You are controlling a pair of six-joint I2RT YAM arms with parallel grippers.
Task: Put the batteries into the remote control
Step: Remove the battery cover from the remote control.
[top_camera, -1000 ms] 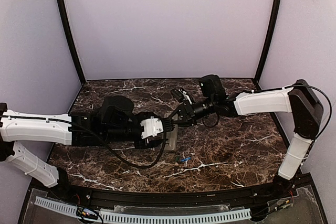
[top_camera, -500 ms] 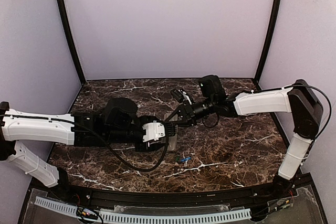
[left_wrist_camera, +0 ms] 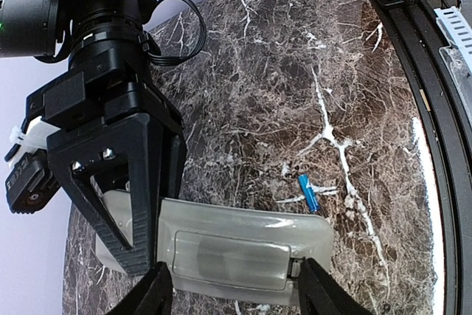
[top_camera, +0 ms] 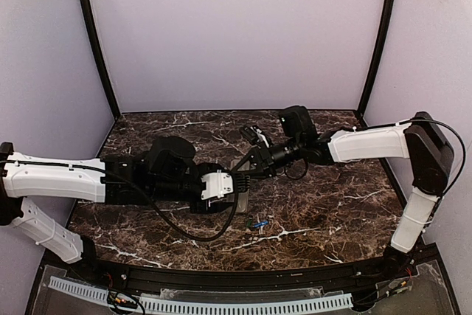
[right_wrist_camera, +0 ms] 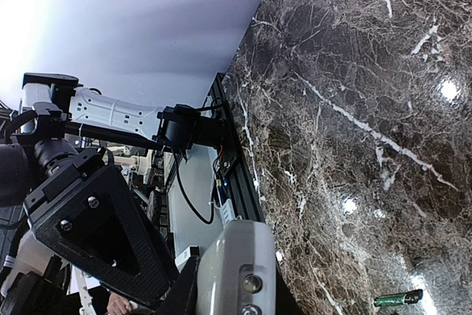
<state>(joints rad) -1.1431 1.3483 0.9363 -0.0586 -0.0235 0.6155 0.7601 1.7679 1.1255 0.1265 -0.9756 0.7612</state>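
The remote control (left_wrist_camera: 236,245) is held off the table with its grey back and battery recess facing the left wrist camera. My right gripper (top_camera: 242,172) is shut on one end of it; that end shows in the right wrist view (right_wrist_camera: 240,271). My left gripper (left_wrist_camera: 236,289) is open, its fingertips (left_wrist_camera: 156,289) flanking the recess area close over the remote's back. In the top view the remote (top_camera: 240,195) sits between both grippers at the table's middle. One blue battery (top_camera: 258,223) lies on the table, also in the left wrist view (left_wrist_camera: 308,192). A green battery shows in the right wrist view.
The dark marble table (top_camera: 332,204) is enclosed by pale walls. A black rail (top_camera: 243,278) runs along the near edge, with a white slotted strip (top_camera: 221,305) below it. Both arms stretch low across the table's middle.
My left gripper has barely moved. The right gripper, the remote and the batteries on the table have stayed put.
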